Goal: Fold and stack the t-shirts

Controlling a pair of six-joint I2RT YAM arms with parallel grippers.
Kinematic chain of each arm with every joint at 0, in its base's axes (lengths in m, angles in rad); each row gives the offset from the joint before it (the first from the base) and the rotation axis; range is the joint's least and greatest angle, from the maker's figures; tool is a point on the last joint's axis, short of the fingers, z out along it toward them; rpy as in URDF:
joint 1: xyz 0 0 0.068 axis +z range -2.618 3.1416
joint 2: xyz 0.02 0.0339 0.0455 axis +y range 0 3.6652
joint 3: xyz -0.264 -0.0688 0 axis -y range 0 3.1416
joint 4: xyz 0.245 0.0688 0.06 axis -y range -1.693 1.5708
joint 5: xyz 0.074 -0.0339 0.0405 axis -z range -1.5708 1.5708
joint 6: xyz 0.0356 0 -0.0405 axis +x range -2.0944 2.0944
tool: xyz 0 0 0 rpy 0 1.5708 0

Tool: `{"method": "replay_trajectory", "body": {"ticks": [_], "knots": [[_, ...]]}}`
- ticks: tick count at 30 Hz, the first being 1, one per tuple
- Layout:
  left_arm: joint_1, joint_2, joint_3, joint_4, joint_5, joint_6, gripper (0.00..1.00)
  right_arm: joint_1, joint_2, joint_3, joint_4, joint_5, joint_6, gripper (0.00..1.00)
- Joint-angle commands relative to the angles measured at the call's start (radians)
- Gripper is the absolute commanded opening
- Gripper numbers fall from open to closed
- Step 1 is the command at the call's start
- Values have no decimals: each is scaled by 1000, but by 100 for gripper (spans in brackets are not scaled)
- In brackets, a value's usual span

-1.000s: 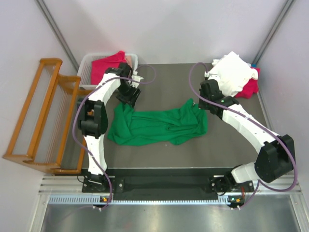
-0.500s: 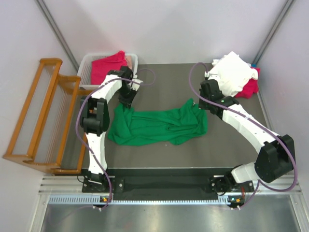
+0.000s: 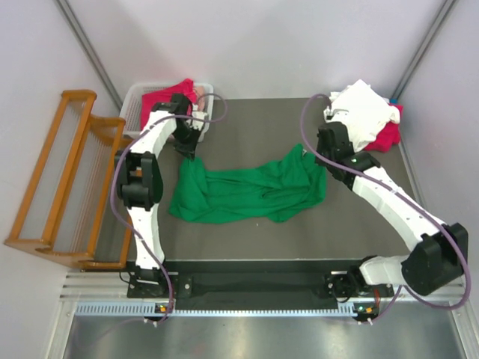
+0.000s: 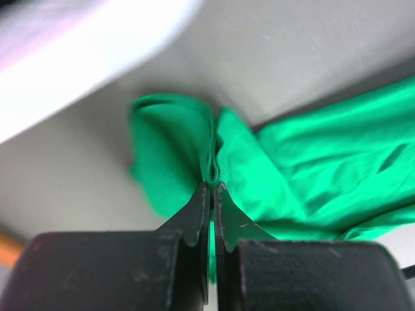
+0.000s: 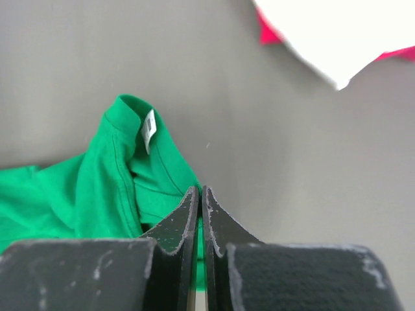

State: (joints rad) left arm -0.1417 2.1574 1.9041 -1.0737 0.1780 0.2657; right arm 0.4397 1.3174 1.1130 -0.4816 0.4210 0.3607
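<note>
A bright green t-shirt point(image 3: 247, 193) lies crumpled across the middle of the dark table. My left gripper point(image 3: 191, 152) is shut on a pinched fold at the shirt's far left corner point(image 4: 213, 170), close to the basket. My right gripper point(image 3: 317, 157) is shut on the shirt's far right edge, with green cloth point(image 5: 117, 188) showing between its jaws beside the collar and white label point(image 5: 149, 129). A white t-shirt point(image 3: 363, 112) lies on a crimson one point(image 3: 385, 136) at the back right. Another crimson t-shirt point(image 3: 166, 97) sits in the basket.
A white slatted basket point(image 3: 135, 97) stands at the table's back left corner, right behind my left gripper. An orange wooden rack point(image 3: 67, 179) stands off the table's left side. Grey walls close in the back and sides.
My left gripper shut on the green shirt's left corner and pulled it toward the basket. My right arm moved right and back with its edge, stretching the shirt wider.
</note>
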Motion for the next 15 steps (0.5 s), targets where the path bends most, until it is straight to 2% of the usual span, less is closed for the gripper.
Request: {"method": "replay_trajectory", "body": {"ticks": [1,5,9,11,15], "knots": [[54,-168,125,-5,41,-46,0,-7,-124,71,86,125,-45,0],[128,-231,272,-25,110,-117,0,-9,-199,91,97,162,-72,0],[284,-274,504,-60,247,-189,0,-9,-274,110,86,156,-68,0],[313,-323,527,-72,262,-197,0,-9,-313,125,58,141,-52,0],[323,-433,451,-69,264,-189,0,-7,-378,154,-27,114,-37,0]]}}
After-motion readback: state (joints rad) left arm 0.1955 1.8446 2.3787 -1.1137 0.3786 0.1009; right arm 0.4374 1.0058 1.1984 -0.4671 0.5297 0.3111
